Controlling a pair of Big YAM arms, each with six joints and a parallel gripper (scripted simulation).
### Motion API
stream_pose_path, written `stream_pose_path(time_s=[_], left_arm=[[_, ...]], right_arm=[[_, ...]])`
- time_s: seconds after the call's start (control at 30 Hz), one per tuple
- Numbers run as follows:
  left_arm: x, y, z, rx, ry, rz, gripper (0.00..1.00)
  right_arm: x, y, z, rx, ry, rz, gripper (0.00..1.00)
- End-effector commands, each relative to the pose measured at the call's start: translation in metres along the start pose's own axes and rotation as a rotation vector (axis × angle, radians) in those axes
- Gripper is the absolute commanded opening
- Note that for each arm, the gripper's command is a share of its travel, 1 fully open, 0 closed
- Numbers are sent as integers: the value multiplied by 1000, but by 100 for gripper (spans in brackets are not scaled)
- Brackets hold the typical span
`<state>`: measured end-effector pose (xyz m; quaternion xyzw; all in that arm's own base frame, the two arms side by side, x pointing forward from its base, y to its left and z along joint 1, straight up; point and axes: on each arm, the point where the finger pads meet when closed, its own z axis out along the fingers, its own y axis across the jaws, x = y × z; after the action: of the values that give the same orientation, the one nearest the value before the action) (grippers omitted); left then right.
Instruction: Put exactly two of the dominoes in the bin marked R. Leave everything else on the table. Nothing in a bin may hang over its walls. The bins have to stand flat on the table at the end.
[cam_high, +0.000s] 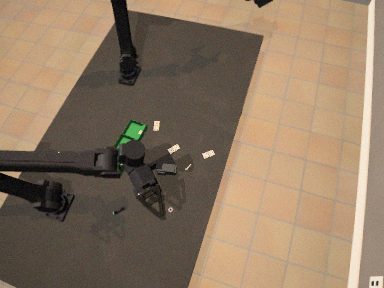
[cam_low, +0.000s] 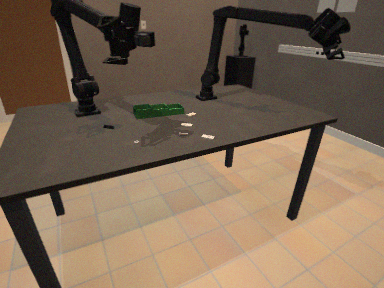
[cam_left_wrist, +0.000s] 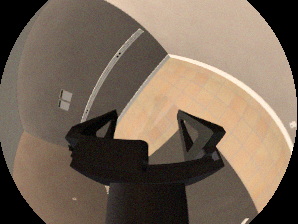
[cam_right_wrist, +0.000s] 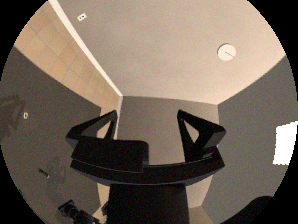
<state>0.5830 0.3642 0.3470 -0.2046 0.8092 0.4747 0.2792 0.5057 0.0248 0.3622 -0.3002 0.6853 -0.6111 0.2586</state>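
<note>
Three white dominoes (cam_high: 156, 125) (cam_high: 173, 148) (cam_high: 208, 154) lie flat on the dark table right of the green bin tray (cam_high: 131, 134). They also show in the exterior view (cam_low: 190, 114) (cam_low: 186, 124) (cam_low: 207, 136), in front of the green bin tray (cam_low: 158, 109). A thin white piece (cam_high: 188, 167) lies between them. I cannot read the bin's marks. My right gripper (cam_high: 154, 201) (cam_right_wrist: 147, 113) (cam_low: 117, 60) hangs open and empty high above the table, near the bin. My left gripper (cam_low: 332, 52) (cam_left_wrist: 147, 113) is open and empty, raised far off beyond the table's edge.
A small black piece (cam_high: 119, 210) (cam_low: 108, 127) and a small white ring (cam_high: 170, 209) (cam_low: 136, 142) lie on the table on the near side of the bin. The right arm hides part of the bin in the top view. Both arm bases stand on the table.
</note>
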Motion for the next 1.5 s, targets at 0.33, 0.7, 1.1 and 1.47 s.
stream_pose_path(time_s=[0.33,0.7,1.1,1.47], left_arm=[[-5,6,-4,-3,-9,-11,100],[-5,6,-4,-3,-9,-11,100],[-5,6,-4,-3,-9,-11,100],[-5,6,-4,-3,-9,-11,100]], right_arm=[[52,-10,46,4,137,26,100],[103,-14,82,3,259,41,100],[152,-16,107,2,367,53,100],[195,-18,125,2,459,64,100]])
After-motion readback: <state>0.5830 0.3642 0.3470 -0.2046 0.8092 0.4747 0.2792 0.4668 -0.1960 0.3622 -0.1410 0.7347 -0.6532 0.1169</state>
